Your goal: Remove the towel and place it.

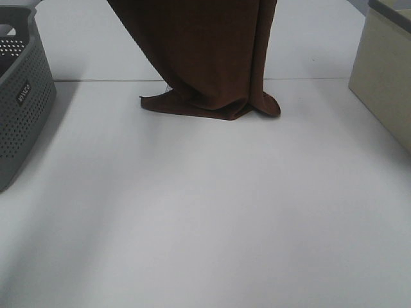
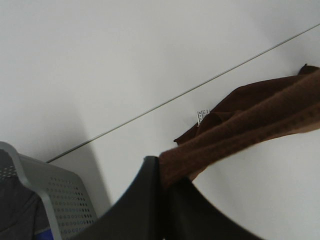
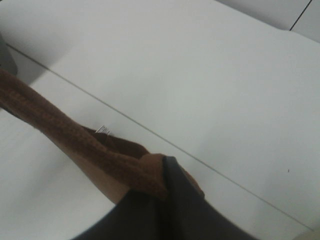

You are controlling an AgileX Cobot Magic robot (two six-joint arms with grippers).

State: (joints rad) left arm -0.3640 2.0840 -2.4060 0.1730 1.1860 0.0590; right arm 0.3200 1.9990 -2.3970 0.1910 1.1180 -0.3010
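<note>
The dark brown towel (image 1: 205,51) hangs down from above the exterior high view, and its lower end lies bunched on the white table (image 1: 205,212). Neither gripper shows in that view. In the left wrist view my left gripper (image 2: 163,172) is shut on an upper edge of the towel (image 2: 250,125), and the small white label (image 2: 201,116) shows near the table. In the right wrist view my right gripper (image 3: 166,172) is shut on another part of the towel (image 3: 75,140), which stretches away taut, its label (image 3: 102,130) visible below.
A grey perforated basket (image 1: 19,96) stands at the table's left edge and also shows in the left wrist view as the basket (image 2: 55,200). A beige box (image 1: 385,77) stands at the right. A seam line (image 1: 96,80) crosses the table behind the towel.
</note>
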